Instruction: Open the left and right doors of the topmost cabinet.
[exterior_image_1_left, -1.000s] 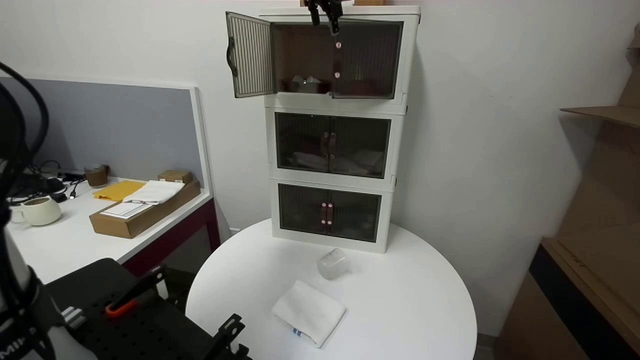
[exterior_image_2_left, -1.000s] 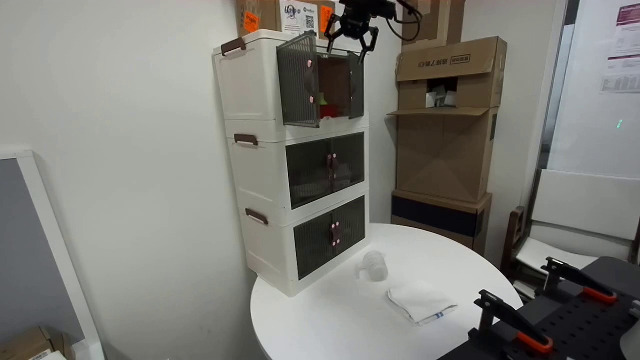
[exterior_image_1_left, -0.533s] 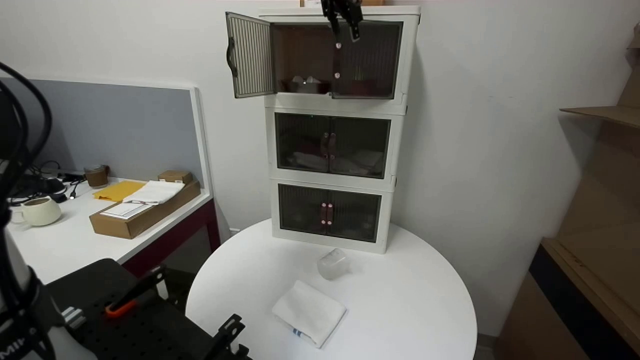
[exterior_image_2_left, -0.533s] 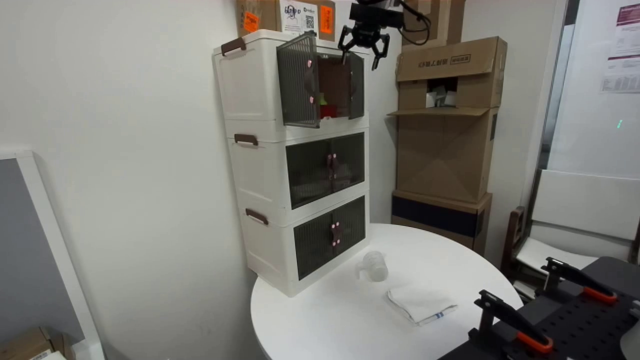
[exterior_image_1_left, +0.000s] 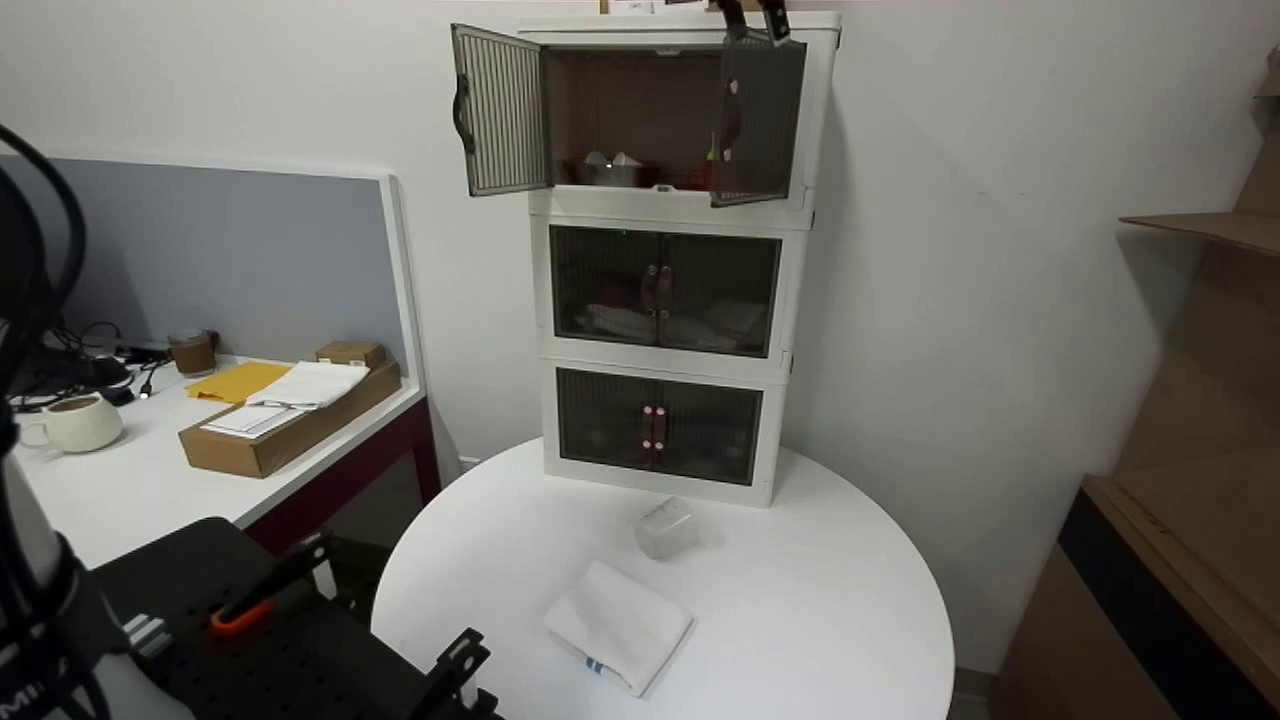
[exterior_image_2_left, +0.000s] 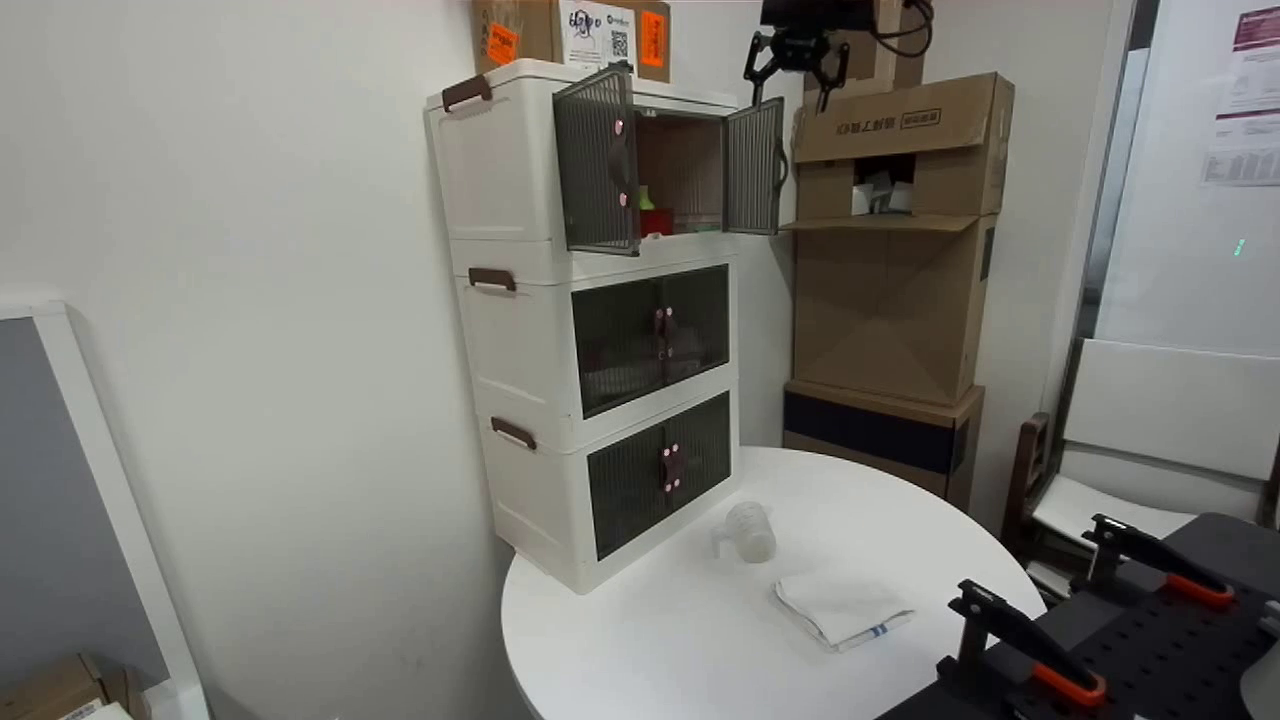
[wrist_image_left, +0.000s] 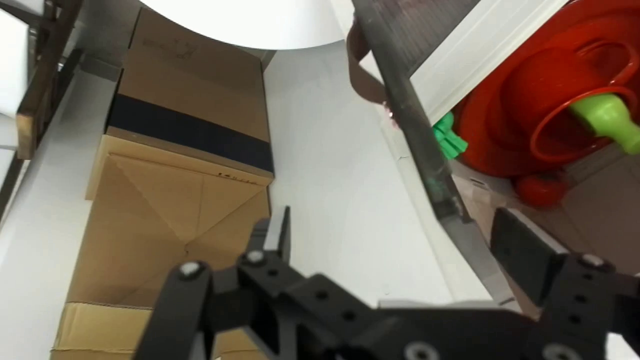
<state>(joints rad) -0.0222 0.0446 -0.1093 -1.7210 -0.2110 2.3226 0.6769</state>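
Note:
The topmost cabinet (exterior_image_2_left: 497, 165) is the upper white tier of a three-tier unit. Its left door (exterior_image_1_left: 505, 110), a ribbed smoky panel, stands swung well out. The right door (exterior_image_2_left: 755, 170) is swung partway out, angled across its side of the opening in exterior view 1 and clear of it to the right in exterior view 2. My gripper (exterior_image_2_left: 790, 98) is open at that door's top edge. In the wrist view the right door's edge (wrist_image_left: 412, 120) runs between the spread jaws of my gripper (wrist_image_left: 395, 232), nearer the finger on the cabinet's inner side. Whether that finger touches the door, I cannot tell.
Inside the cabinet are a red cup (wrist_image_left: 555, 100) and a green item (wrist_image_left: 607, 120). Cardboard boxes (exterior_image_2_left: 880, 310) are stacked beside the unit, and another box (exterior_image_2_left: 570, 40) sits on top. A clear cup (exterior_image_1_left: 667, 528) and folded white cloth (exterior_image_1_left: 620, 625) lie on the round table (exterior_image_1_left: 830, 600).
The right door has swung outward from nearly closed. My gripper has moved to the right in both exterior views, jaws still spread. The left door has not moved.

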